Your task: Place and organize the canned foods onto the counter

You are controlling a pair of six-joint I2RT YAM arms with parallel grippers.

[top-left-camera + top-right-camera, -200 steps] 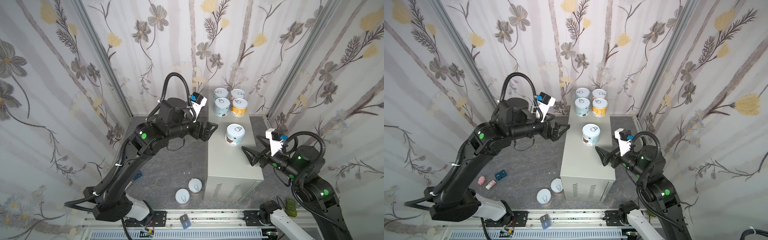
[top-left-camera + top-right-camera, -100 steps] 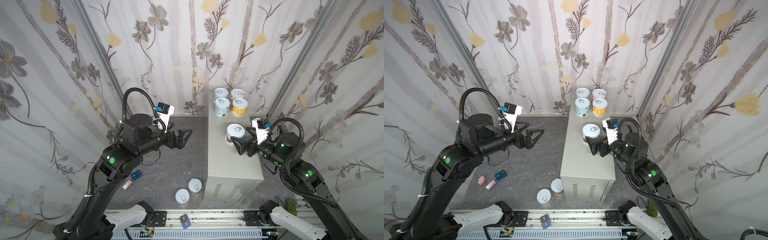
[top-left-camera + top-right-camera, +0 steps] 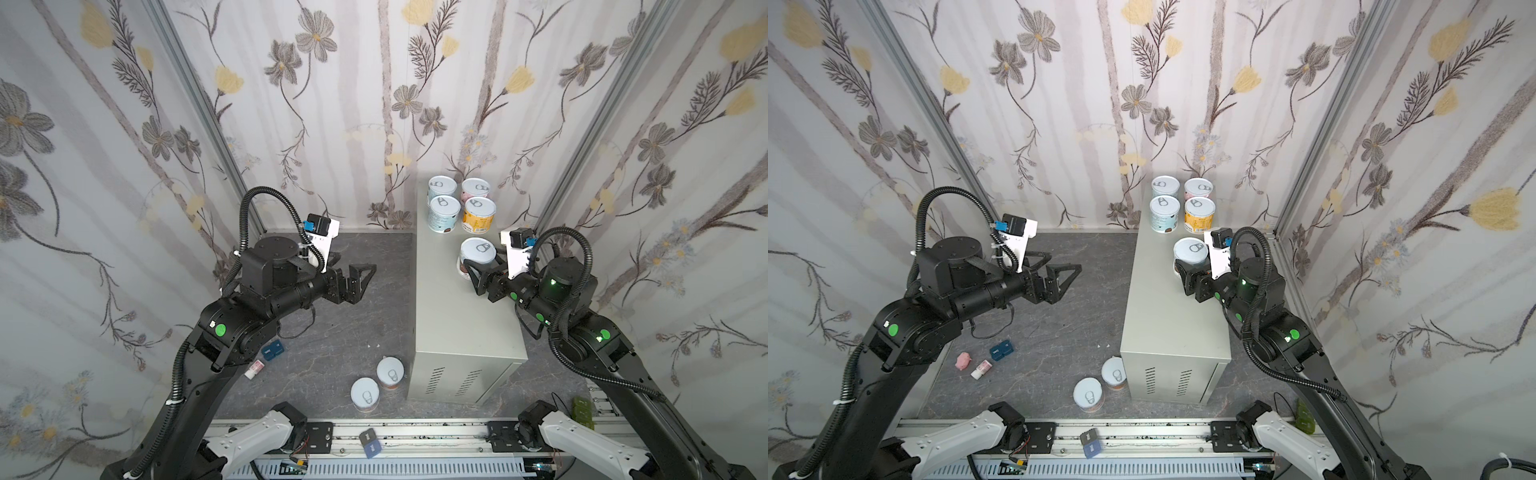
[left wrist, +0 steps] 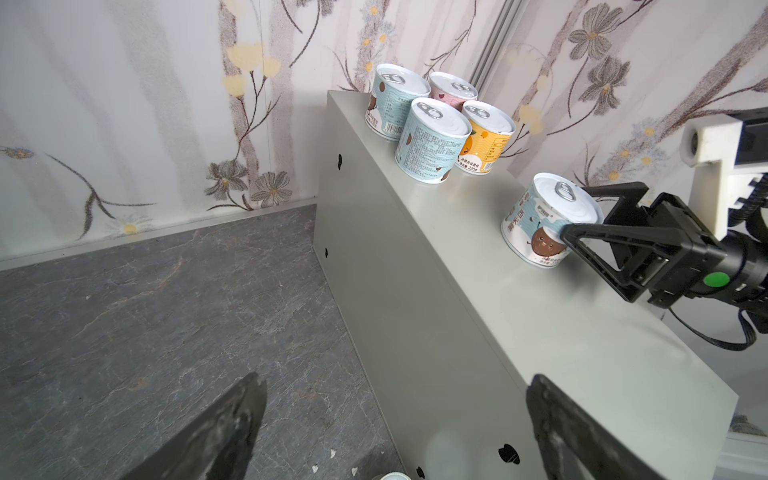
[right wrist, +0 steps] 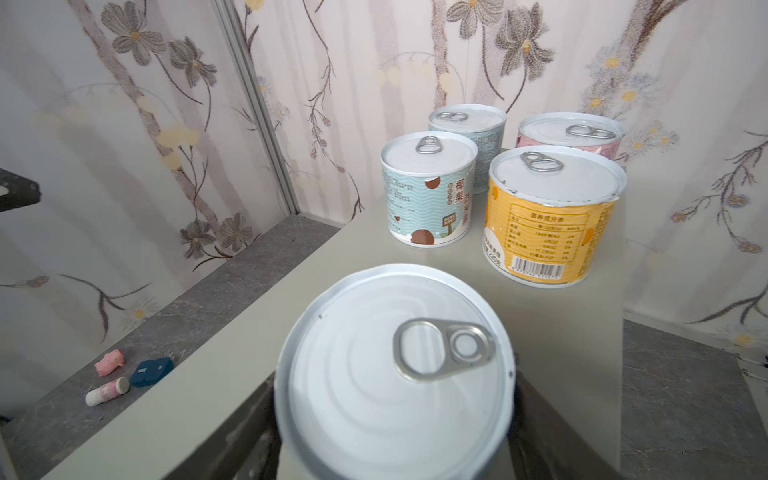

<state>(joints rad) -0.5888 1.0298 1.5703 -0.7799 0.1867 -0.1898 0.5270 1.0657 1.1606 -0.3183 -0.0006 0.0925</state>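
Observation:
The counter [image 3: 457, 316] [image 3: 1167, 316] stands right of centre in both top views. Several cans cluster at its far end, among them an orange can [image 3: 479, 214] and a light blue one [image 3: 444, 212]. Nearer, a light blue can [image 3: 477, 249] [image 4: 536, 224] [image 5: 395, 374] stands upright on the counter, and my right gripper [image 3: 482, 262] [image 5: 395, 399] is closing on its sides. Two more cans [image 3: 390, 371] [image 3: 364, 394] stand on the dark floor by the counter's vented end. My left gripper [image 3: 368, 270] [image 4: 395, 379] hangs open and empty over the floor, left of the counter.
A blue block [image 3: 272, 350], a white-and-pink tube [image 3: 254, 369] and a pink lump [image 3: 963, 360] lie on the floor at the left. The rail [image 3: 415, 434] runs along the front edge. Papered walls close in on three sides, tight behind the far cans.
My right gripper came in from the counter's right edge to the near can and is closing on it. My left arm drew back left, off the counter and over the floor.

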